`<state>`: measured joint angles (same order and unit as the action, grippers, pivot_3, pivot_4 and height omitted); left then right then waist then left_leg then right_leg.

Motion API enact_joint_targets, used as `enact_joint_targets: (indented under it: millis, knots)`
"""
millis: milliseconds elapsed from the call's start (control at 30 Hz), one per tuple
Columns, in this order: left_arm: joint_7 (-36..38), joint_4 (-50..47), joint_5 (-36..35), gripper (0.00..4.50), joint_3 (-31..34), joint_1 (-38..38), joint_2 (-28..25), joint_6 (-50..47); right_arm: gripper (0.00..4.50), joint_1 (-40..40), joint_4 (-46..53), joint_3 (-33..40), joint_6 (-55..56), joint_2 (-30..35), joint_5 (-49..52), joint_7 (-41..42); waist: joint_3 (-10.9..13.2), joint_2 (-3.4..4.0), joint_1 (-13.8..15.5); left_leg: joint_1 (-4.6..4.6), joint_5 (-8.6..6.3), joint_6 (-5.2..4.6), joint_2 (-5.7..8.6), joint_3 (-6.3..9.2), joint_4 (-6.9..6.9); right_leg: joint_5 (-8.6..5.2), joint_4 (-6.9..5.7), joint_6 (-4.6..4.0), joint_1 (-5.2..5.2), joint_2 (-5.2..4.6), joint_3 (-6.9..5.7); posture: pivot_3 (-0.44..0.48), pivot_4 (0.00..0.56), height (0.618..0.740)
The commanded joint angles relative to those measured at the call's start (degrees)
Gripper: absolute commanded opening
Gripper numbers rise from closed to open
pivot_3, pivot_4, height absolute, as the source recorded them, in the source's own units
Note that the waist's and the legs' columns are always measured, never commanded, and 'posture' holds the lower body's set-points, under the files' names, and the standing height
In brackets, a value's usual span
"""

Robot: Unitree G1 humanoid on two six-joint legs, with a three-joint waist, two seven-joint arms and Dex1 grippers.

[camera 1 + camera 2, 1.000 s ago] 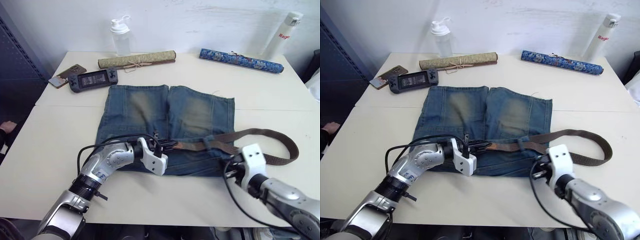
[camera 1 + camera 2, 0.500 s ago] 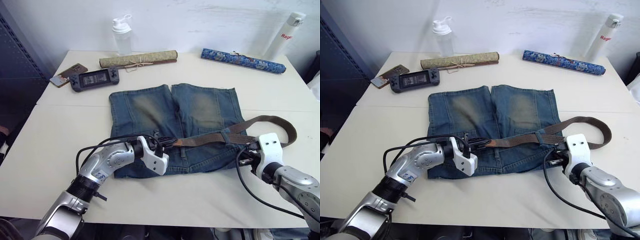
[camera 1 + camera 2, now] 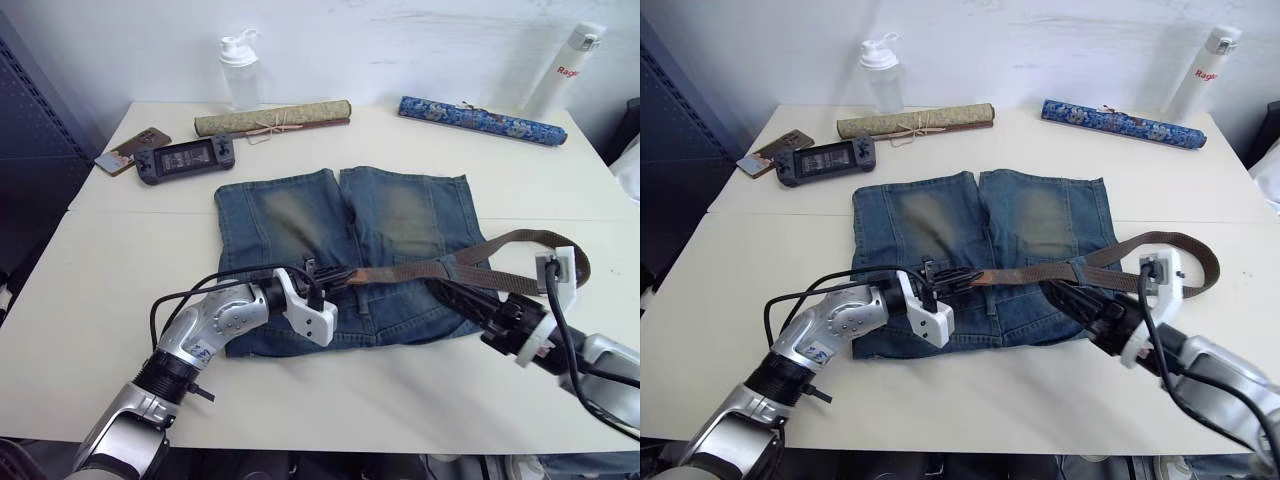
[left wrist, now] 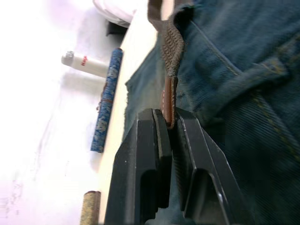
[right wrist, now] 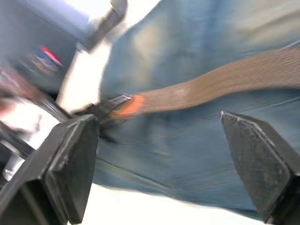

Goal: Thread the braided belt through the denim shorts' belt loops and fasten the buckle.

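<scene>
1. Tan leather is what I have pinched: my left gripper (image 4: 169, 123) is clamped on the leather tip of the braided belt (image 3: 420, 271), right at the middle of the waistband of the denim shorts (image 3: 300, 215).
2. The shorts lie flat on the bench (image 3: 110, 280), waistband toward me. The belt runs from the pinched tip across the waistband to my right, then curls in a loop off the shorts' right edge onto the bench.
3. My right gripper (image 5: 159, 164) is spread wide and holds nothing, hovering over the right part of the waistband just above the strap.
4. I cannot make out the belt loops or the buckle well enough to place them, so I judge the threading as partly done at best.
5. To do this step well, I would keep the left pinch firm on the tip and low along the waistband, and bring the right gripper down to pin the denim beside the strap, so the cloth does not drag when I pull.
6. I would feed slack from the loop on the right before pulling; the weave may snag.
7. Count: one belt, one pair of shorts, two rolled tubes, one blue (image 3: 483, 120) and one tan (image 3: 273, 118), two bottles (image 3: 240, 70), one handheld console (image 3: 186, 159), one phone (image 3: 133, 148).
</scene>
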<state>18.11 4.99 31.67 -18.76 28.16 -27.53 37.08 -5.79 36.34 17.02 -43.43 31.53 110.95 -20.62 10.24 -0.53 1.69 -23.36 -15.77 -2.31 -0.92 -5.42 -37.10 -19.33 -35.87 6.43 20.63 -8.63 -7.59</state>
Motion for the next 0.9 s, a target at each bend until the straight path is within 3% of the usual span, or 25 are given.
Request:
enact_joint_targets:
  millis: [33, 167, 300, 600, 733, 900]
  knots:
    - [-2.10, -2.78, -1.00, 0.12, 1.65, -0.29, 0.34, 1.04, 4.43, 1.38, 0.36, -7.07, 8.64, -8.64, 2.05, -10.25, 0.02, 0.03, -0.30, -0.01, 0.04, 0.07, 0.00, -0.01, 0.01, 0.00, -0.02, 0.00, 0.01, 0.00, -0.01, 0.000, 0.150, 0.717]
    - [-2.18, -3.07, -0.71, 0.12, 1.60, -0.30, 0.27, 0.90, 4.43, 1.49, -2.51, -11.12, 12.79, -17.49, 2.05, -15.35, 0.02, 0.03, -0.37, -0.04, 0.14, 0.25, 0.03, -0.05, -0.02, 0.00, -0.11, 0.01, 0.03, 0.02, 0.01, 0.000, 0.150, 0.717]
    - [-2.21, -3.07, -0.46, 0.12, 1.59, -0.50, -0.09, 0.99, 4.43, 4.25, -4.74, -10.37, 17.40, -23.97, 2.05, -15.34, 0.02, 0.04, -0.43, -0.06, 0.13, 0.22, 0.03, -0.07, 0.00, 0.00, -0.11, 0.01, 0.06, 0.05, 0.05, 0.000, 0.150, 0.717]
    - [-2.02, -3.34, -0.52, 0.12, 1.73, -0.80, -0.36, 0.78, 4.43, 6.53, -7.18, -8.94, 21.04, -25.69, -0.46, -13.59, 0.04, 0.10, -0.53, -0.08, 0.11, 0.27, 0.01, -0.10, 0.06, 0.00, -0.13, 0.00, 0.13, 0.06, 0.10, 0.000, 0.150, 0.717]
    - [-1.72, -3.41, -0.61, 0.12, 1.63, -0.80, -0.48, 0.74, 3.21, 6.72, -6.83, -9.10, 21.43, -25.82, -1.24, -13.17, 0.04, 0.10, -0.54, -0.08, 0.10, 0.25, 0.01, -0.11, 0.05, 0.00, -0.14, 0.00, 0.18, 0.05, 0.14, 0.000, 0.150, 0.717]
    - [-1.20, -3.40, -1.17, 0.12, 1.24, -0.59, -0.59, 1.34, 0.50, 7.53, -6.74, -8.95, 22.51, -26.50, -2.53, -12.27, 0.04, 0.10, -0.53, -0.10, 0.11, 0.26, 0.01, -0.12, 0.05, 0.00, -0.15, 0.00, 0.18, 0.05, 0.14, 0.000, 0.150, 0.717]
